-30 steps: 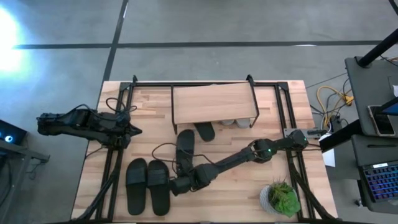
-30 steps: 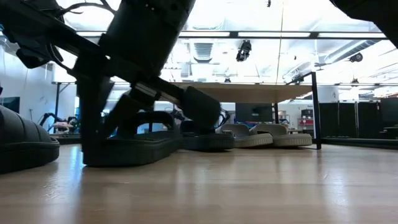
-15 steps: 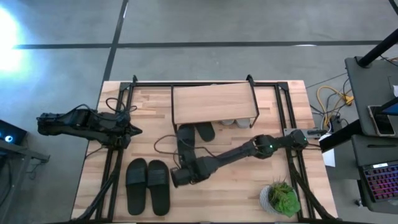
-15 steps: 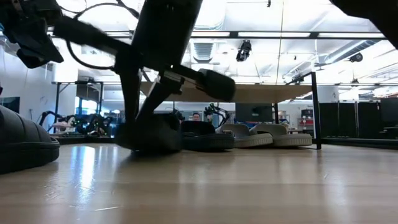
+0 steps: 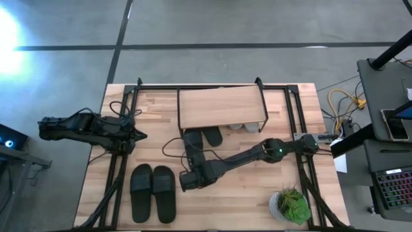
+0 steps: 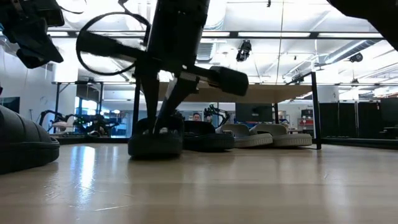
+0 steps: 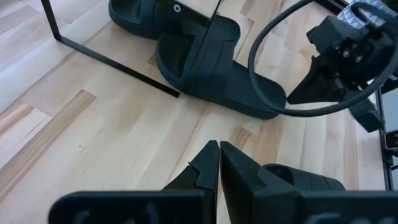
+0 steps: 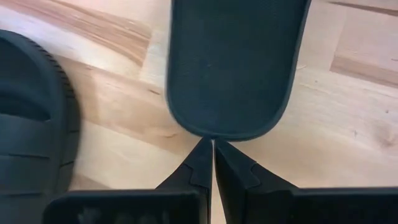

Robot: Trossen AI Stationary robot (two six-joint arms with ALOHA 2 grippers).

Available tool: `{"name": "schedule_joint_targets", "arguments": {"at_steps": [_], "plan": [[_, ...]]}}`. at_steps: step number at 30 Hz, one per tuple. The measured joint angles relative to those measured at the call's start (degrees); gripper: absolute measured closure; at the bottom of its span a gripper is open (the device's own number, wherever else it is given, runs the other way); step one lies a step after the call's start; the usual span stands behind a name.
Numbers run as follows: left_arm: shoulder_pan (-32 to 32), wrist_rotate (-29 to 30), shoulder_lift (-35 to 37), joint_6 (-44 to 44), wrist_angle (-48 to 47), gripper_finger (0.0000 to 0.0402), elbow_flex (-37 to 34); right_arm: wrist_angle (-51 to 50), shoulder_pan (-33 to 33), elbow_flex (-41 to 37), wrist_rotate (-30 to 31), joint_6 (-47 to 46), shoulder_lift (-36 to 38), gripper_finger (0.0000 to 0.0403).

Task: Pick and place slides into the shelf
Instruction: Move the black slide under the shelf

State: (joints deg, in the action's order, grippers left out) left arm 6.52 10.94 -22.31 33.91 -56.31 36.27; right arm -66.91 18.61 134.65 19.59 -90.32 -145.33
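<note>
My right gripper [image 8: 212, 143] is shut, and its tips stand against the heel end of a black slide [image 5: 191, 149] that lies flat on the table. The slide's toe points at the front of the shelf [image 5: 222, 106]. A second black slide [image 5: 212, 135] and two light grey slides [image 5: 243, 127] lie partly under the shelf's plank. Another black pair [image 5: 153, 192] rests near the table's near-left edge. My left gripper [image 7: 219, 146] waits shut at the table's left side [image 5: 140, 135]. My right gripper touches the rounded heel edge [image 8: 214, 132] of the black slide with its shut fingertips, without pinching it. The fingers point mostly down, at the slide's heel end. The slide lies flat on its sole on the table [image 6: 155, 144].
A potted green plant [image 5: 293, 205] stands at the near-right corner. Black frame bars and cables [image 5: 122, 116] run along both sides of the table. The black pair lies just left of my right gripper. Bare wood shows between the plant and my right arm.
My right gripper has moved toward the far edge and the shelf with the black slide ahead of it. The slide has slid along the table toward the shelf and turned, so its toe now points at the shelf. The left arm has kept still.
</note>
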Motion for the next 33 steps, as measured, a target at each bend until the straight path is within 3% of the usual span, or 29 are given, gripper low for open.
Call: {"name": "schedule_joint_targets", "arguments": {"at_steps": [14,24,33], "plan": [[-0.01,0.0,0.09,-0.04,0.02,0.0402,0.0,1.15,3.43,-0.01,-4.72,-2.95,1.6,0.0392],[-0.01,0.0,0.47,-0.13,-0.09,0.0402,-0.04,1.84,1.41,-1.82,-1.72,0.23,-0.15,0.0392],[0.01,0.0,0.5,-0.13,-0.14,0.0402,-0.04,6.8,0.3,-5.17,-2.51,0.81,-0.21,0.0392]]}}
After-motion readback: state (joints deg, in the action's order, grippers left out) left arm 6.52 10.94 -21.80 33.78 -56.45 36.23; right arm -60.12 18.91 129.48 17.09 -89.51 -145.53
